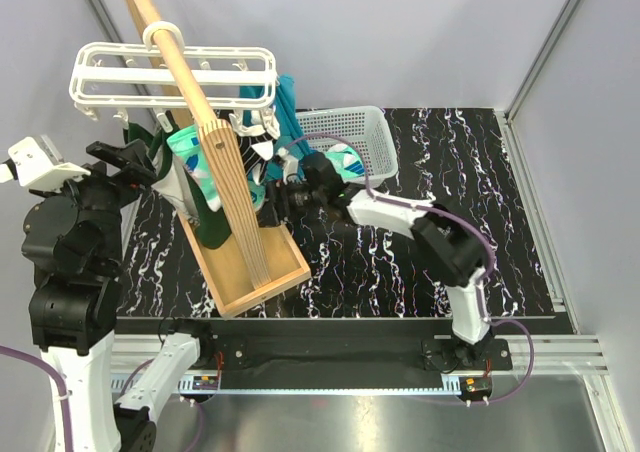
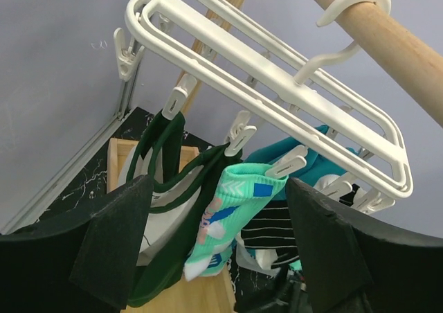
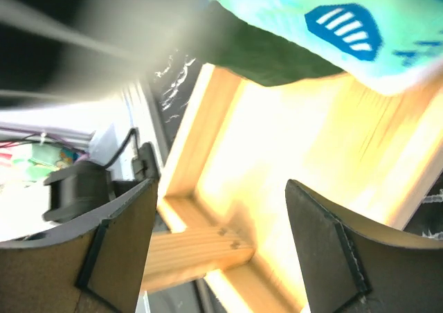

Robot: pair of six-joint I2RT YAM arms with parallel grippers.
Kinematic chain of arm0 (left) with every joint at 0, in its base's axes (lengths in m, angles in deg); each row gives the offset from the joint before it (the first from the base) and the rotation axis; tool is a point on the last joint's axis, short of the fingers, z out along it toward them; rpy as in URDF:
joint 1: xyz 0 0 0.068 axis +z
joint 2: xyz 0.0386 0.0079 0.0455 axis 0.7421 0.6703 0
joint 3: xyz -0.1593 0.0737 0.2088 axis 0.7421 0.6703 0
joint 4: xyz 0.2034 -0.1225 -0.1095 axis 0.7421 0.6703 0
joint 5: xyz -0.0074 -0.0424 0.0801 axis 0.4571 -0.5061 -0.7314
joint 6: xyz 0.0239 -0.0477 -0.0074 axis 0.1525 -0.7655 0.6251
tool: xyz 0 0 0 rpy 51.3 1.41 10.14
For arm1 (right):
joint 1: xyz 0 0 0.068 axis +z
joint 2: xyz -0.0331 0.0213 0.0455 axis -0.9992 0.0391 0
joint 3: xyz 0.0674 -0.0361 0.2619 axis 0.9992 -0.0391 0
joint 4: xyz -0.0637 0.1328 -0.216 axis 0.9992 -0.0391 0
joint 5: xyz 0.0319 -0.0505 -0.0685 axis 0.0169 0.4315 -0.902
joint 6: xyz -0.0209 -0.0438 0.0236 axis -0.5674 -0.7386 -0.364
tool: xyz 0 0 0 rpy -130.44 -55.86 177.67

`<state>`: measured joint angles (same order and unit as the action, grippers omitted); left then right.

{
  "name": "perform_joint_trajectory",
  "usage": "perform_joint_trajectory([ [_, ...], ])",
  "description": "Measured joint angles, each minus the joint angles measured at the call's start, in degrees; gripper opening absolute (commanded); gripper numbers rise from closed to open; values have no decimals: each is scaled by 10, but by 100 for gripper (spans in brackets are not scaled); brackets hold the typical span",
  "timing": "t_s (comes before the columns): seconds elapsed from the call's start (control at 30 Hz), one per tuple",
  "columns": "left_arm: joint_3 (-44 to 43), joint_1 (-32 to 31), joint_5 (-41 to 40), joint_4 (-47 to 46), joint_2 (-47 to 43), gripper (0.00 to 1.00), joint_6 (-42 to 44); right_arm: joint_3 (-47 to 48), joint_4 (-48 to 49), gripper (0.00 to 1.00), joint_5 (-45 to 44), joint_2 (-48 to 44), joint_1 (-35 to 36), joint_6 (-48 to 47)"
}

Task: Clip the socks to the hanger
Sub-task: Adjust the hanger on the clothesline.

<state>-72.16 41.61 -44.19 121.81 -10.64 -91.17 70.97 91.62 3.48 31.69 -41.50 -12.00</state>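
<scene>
- We see the hanger (image 2: 277, 98) hooked over the sloping pole (image 2: 387, 43), above the far left corner of the worktop (image 1: 450, 172).
- A mint sock (image 2: 232, 216) hangs from one clip (image 2: 287, 164) on the hanger's near row, cuff pinched in the clip and toe down.
- A striped sock (image 2: 266, 238) in black and white hangs just behind the mint one; we cannot tell which clip holds it.
- A green garment (image 2: 163, 188) hangs from two clips to the left of the mint sock, touching it.
- A teal cloth (image 2: 315, 150) hangs further back under the frame.
- The left gripper (image 2: 218, 188) is below the hanger near the left edge, aimed up at the clips. Its fingers (image 2: 118, 244) are spread wide, with nothing between them.
- The right gripper (image 3: 221, 188) reaches in from the right side towards the hanging things. Its jaws are wide apart and hold nothing. Its camera looks down on the wooden stand (image 3: 228, 244), with the mint sock blurred above.
- The stand's base runs from under the hanger towards the near edge.
- A basket (image 1: 365, 132) sits at the far edge, about midway along it.
</scene>
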Motion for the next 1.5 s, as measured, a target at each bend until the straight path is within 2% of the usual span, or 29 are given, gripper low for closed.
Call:
perform_joint_trajectory([
  [0.13,10,0,0,-1,-4,82,-1,64,1,95,6,81,7,-4],
  [0.23,19,0,0,0,-9,83,-2,112,2,100,4,124,13,-9],
  [0.5,35,0,3,-5,-10,83,-10,189,54,100,-47,203,42,-10],
  [0.8,38,0,10,-5,-10,83,-21,229,111,100,-165,278,84,-27],
  [0.87,38,0,10,-5,-11,83,-22,240,113,97,-194,288,88,-27],
  [0.93,38,0,10,-5,-11,83,-22,255,113,91,-223,296,90,-26],
  [0.97,39,0,10,-5,-11,83,-24,261,114,80,-236,299,92,-24],
  [1.03,40,0,12,-5,-11,83,-26,268,116,69,-252,301,92,-19],
  [1.07,40,0,12,-5,-10,83,-26,271,116,58,-257,302,92,-14],
  [1.13,40,0,12,-5,-11,83,-27,279,117,44,-263,303,92,-9],
  [1.17,40,0,12,-5,-11,83,-28,284,117,29,-264,303,92,-7],
  [1.27,40,0,13,-5,-11,83,-31,294,118,0,-265,303,92,-5],
  [1.4,41,0,14,-6,-11,83,-34,292,112,0,-266,301,92,-2],
  [1.5,46,0,16,-8,-11,83,-37,238,112,0,-268,266,92,-2],
])
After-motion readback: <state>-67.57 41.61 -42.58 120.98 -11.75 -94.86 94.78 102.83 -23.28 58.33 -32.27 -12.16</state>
